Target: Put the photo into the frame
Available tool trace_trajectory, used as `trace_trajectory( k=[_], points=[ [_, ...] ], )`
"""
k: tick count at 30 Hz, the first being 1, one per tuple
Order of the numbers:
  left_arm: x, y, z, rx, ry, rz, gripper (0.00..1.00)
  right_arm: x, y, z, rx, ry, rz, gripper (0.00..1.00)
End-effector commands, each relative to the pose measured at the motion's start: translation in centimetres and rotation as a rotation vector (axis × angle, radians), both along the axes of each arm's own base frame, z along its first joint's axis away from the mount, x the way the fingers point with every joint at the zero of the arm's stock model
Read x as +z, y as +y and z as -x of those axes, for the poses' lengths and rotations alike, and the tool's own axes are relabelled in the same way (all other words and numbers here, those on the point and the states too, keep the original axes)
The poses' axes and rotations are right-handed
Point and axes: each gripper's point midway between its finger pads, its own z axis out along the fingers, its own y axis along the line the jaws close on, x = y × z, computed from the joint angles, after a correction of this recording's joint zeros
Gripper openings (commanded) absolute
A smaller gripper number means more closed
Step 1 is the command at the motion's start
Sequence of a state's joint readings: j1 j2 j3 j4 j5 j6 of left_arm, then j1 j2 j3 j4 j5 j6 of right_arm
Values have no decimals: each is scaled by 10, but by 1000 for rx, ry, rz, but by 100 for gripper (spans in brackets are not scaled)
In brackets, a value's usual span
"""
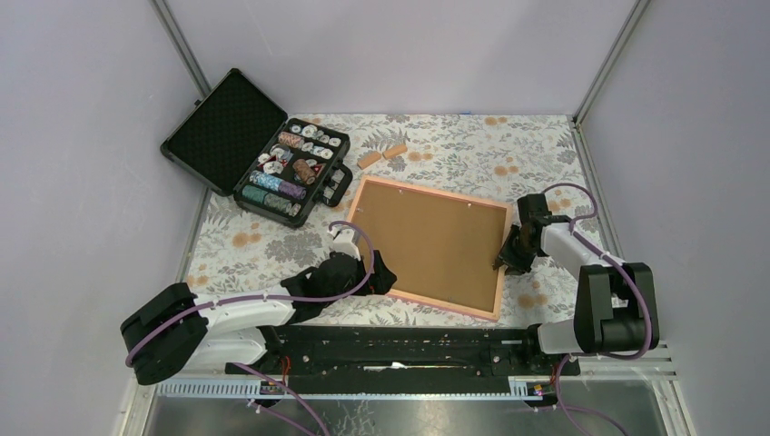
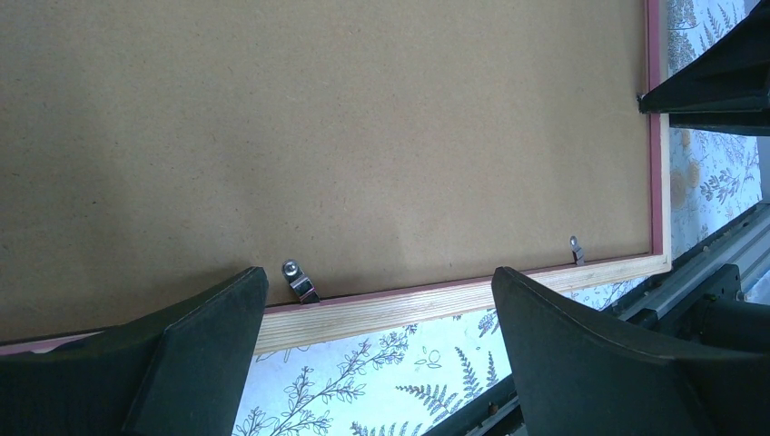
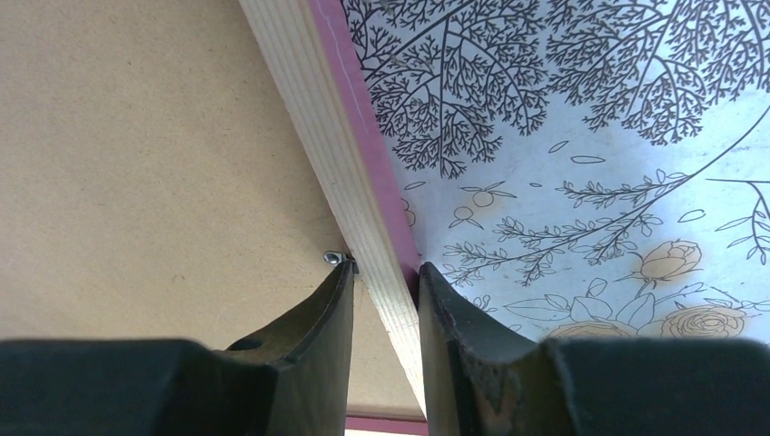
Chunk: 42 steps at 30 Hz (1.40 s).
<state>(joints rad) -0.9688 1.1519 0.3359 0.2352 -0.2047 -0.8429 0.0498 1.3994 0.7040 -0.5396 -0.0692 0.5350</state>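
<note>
Left gripper (image 2: 380, 282) spread wide, hovering over the near rail of the frame (image 2: 418, 302), holding nothing. Frame lies back-up on the table (image 3: 590, 182), brown board (image 2: 363, 136) filling the opening. A small metal clip (image 2: 300, 282) sits at the board edge by the near rail, and there are more along the edges. Can't tell if they are turned to lock. Photo not visible in any view. It may be under the board or not there, can't tell. Right gripper (image 3: 385, 272) pinches the right rail, one finger on the board side and one on the outside, inner finger just beside a clip. Further back, two small blocks (image 1: 381, 156) and an open case (image 1: 222, 127) of chips, well apart from the frame. Risks: with only one thin rail pinched, a lift would tilt the frame, and if the clips are loose the board, and any print under it, could slide or drop out. The rail could also twist or slip out of the narrow pinch. The inner right finger could snag the clip beside it. If the left gripper comes down or closes off-centre it may shove the frame sideways against the right pinch or bunch the cloth. Biggest risk: treating the job as done with the photo unseen. If it isn't under the board, the board has to come out first.
</note>
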Motion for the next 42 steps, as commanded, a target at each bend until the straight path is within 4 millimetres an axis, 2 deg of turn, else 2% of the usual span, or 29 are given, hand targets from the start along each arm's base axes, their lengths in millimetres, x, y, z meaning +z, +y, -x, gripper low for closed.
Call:
trace_trajectory(
  k=[1, 10, 12, 15, 18, 20, 25, 30, 35, 37, 42],
  points=[
    [8, -3, -2, -2, -25, 36, 99, 4, -14, -7, -48, -60, 73, 0],
    [10, -4, -1, -15, -31, 41, 99, 13, -12, -8, -60, -121, 54, 2],
    [14, -5, -1, -29, -40, 45, 99, 14, -12, -8, -59, -136, 57, 22],
    [24, -7, 2, -50, -45, 62, 99, 17, -11, -10, -54, -152, 51, 41],
    [31, -9, 9, -71, -15, 68, 99, 19, -12, -12, -40, -159, 56, 65],
    [36, -11, 15, -91, 14, 75, 99, 19, -4, -12, -20, -165, 17, 75],
    [46, -17, 29, -112, 90, 144, 99, 21, 2, -17, -10, -205, -19, 92],
    [38, -16, 36, -97, 155, 164, 99, 19, 0, -27, -9, -207, -5, 98],
    [29, -19, 44, -78, 216, 175, 99, 17, -4, -35, -17, -189, 18, 97],
    [24, -20, 46, -64, 241, 174, 99, 14, -5, -35, -29, -171, 25, 91],
    [10, -25, 47, -41, 266, 149, 99, -2, 4, -25, -80, -94, -30, 63]
  ],
)
